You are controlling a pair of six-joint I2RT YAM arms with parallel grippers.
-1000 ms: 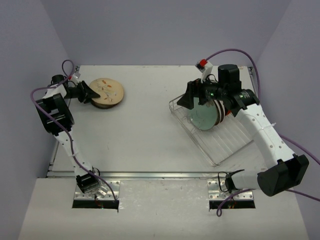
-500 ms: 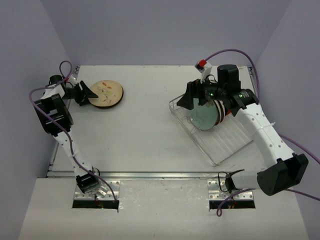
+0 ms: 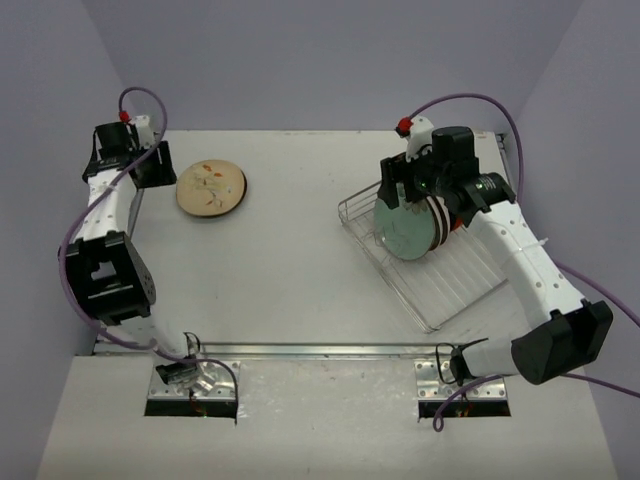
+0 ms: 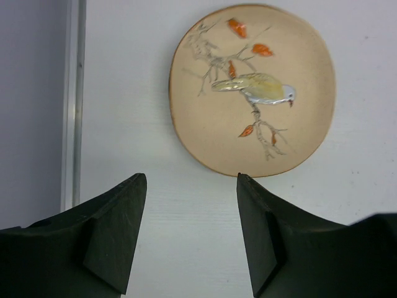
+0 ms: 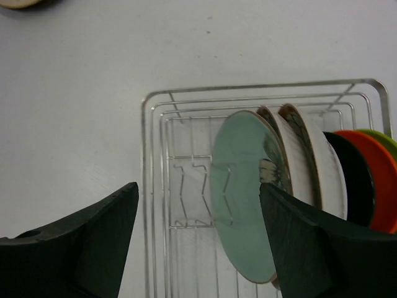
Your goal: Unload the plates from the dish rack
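The step in hand looks like the reach for the next plate: the right arm (image 3: 520, 250) hangs over the far end of the dish rack (image 3: 440, 300), and its wrist view shows the right jaws spread wide and empty, above the pale green plate (image 5: 240, 205) that stands foremost in the row. Nothing is pinched yet. The next move, as I judge it, calls for a descent that puts one finger in front of the green plate and the other into the narrow slot behind it. That plate leans close against its neighbour, so the entry must be clean. After that comes a straight lift clear of the wire dividers before any carry across the worktop (image 3: 290, 260). The left arm (image 3: 105, 205) is raised at the far left corner; the left jaws are likewise spread and hold nothing, poised above the worktop just short of the bird-patterned plate (image 4: 254, 87), which lies flat and well apart from the rack. Counted, six plates stand on edge in the rack: the pale green one, two patterned cream plates (image 5: 310, 164), a black plate (image 5: 350, 180), an orange plate (image 5: 372, 177) and a lime green plate (image 5: 384, 139). One plate shows on the worktop, and whether another lies beneath it I cannot tell.
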